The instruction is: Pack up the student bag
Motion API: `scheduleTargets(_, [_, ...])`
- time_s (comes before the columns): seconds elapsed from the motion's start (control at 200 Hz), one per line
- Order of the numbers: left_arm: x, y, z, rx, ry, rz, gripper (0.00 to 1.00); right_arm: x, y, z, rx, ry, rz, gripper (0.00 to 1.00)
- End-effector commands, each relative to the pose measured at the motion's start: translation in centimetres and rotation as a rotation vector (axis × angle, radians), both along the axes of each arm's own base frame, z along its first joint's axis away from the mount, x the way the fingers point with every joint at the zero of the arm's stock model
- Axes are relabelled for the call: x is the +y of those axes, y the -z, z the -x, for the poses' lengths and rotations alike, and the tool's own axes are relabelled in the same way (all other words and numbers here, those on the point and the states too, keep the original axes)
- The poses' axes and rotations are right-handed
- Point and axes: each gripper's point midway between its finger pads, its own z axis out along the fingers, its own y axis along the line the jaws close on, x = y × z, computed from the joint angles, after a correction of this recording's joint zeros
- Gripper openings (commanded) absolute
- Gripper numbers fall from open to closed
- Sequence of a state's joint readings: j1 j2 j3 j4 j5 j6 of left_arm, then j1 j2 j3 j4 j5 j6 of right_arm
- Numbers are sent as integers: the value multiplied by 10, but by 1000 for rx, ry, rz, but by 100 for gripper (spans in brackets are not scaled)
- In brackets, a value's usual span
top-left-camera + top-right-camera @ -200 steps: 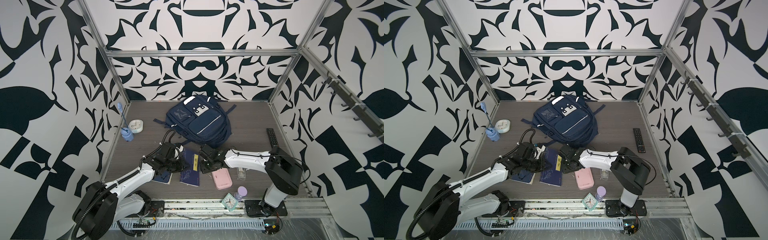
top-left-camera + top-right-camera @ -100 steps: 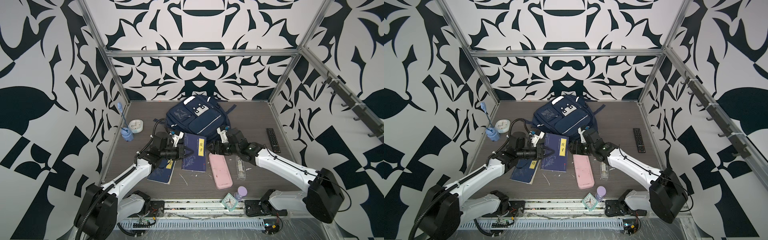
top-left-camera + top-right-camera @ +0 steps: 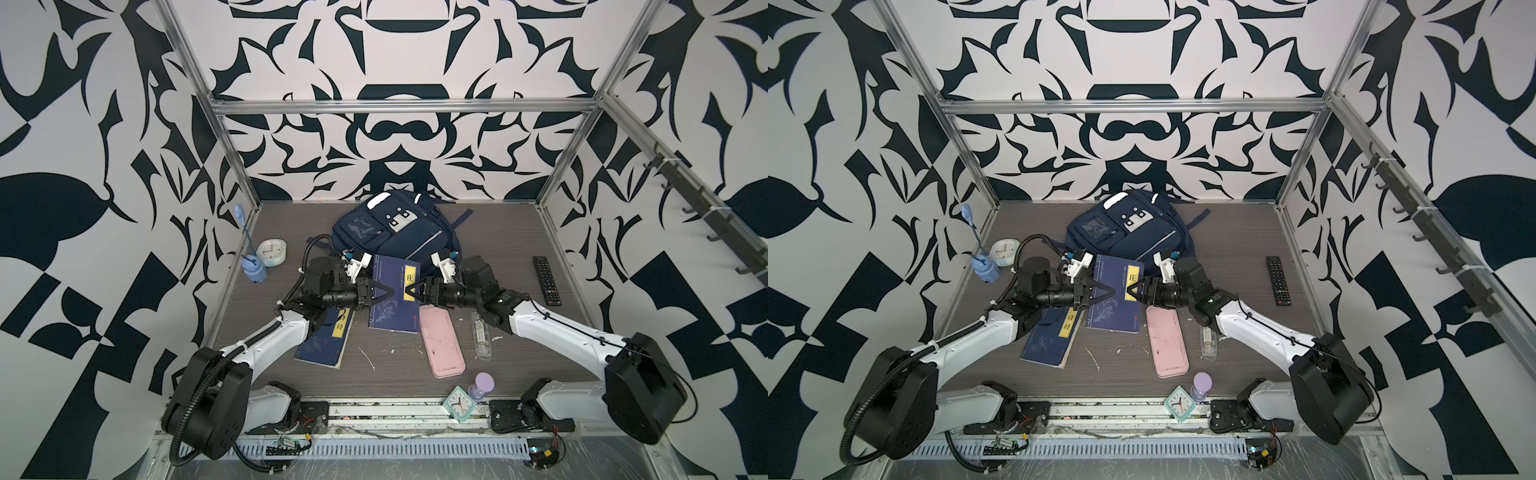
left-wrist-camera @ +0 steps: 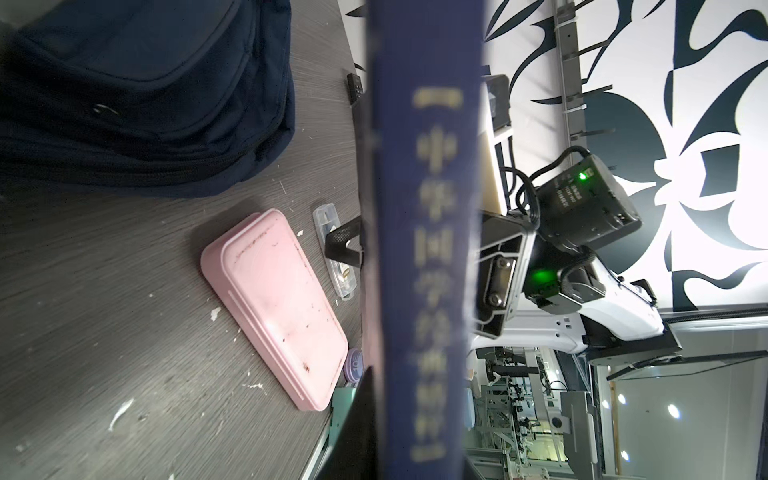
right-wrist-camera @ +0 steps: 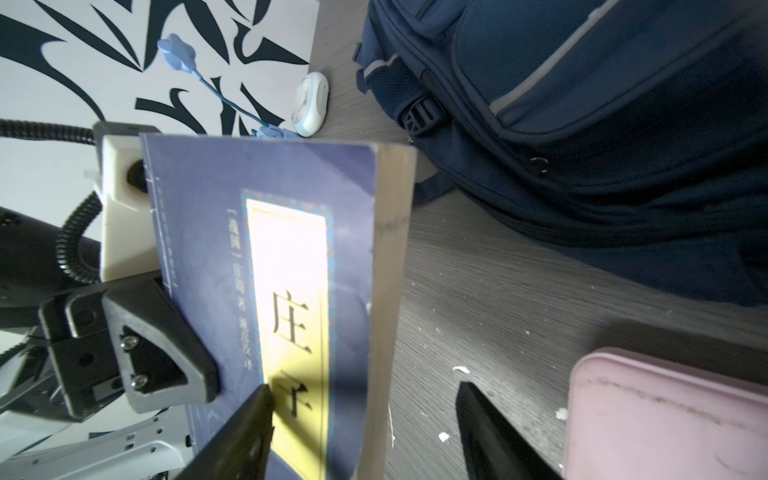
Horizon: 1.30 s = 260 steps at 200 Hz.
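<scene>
— How did we hold the book (image 3: 390, 318)?
— Our left claw (image 3: 392, 291) pinched its spine; our right claw (image 3: 407, 289) stood spread around its page edge.
— And the bag (image 3: 415, 243)?
— Just beyond both claws, equally near, the book's length pointing at it.

2 top views high, looking down on table (image 3: 498, 249), wrist views close, sharing blue book (image 5: 199, 249)

Blurred book (image 4: 419, 249) spine — lettering unreadable, bag (image 4: 137, 95) cropped
</scene>
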<state>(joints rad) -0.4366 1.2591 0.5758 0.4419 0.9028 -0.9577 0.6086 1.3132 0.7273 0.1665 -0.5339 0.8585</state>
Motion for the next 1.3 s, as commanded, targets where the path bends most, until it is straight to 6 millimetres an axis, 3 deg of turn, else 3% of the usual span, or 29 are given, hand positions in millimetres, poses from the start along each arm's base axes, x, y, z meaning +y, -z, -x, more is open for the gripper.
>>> scheduleTargets(0.0, [-2, -20, 4, -51, 45, 80, 16, 15, -18, 2, -7, -63, -142, 71])
scheduleTargets(0.105, [-1, -19, 2, -47, 36, 81, 16, 22, -28, 5, -2, -100, -221, 71])
scheduleTargets(0.13, [-2, -9, -1, -19, 32, 68, 16, 23, -31, 5, -4, -107, -239, 71])
scheduleTargets(0.32, [5, 5, -7, 16, -9, 31, 17, 26, -53, 11, -40, -146, -311, 66])
scheduleTargets(0.715, [11, 23, -9, 48, -51, -43, 19, 25, -68, 14, -70, -157, -336, 26])
scheduleTargets(0.935, [12, 25, -10, 59, -60, -55, 20, 25, -65, 17, -66, -163, -339, 12])
scheduleTargets(1.035, [13, 29, -11, 68, -71, -74, 30, 24, -66, 17, -71, -160, -337, 1])
scheduleTargets(1.045, [14, 22, -10, 48, -72, -66, 31, 23, -66, 17, -72, -159, -337, 0])
scheduleTargets(1.195, [20, 21, -11, 22, -96, -136, 55, 15, -66, 12, -81, -125, -312, 0])
scheduleTargets(1.295, [26, 20, -14, -10, -119, -221, 59, -3, -69, 1, -88, -69, -300, 0])
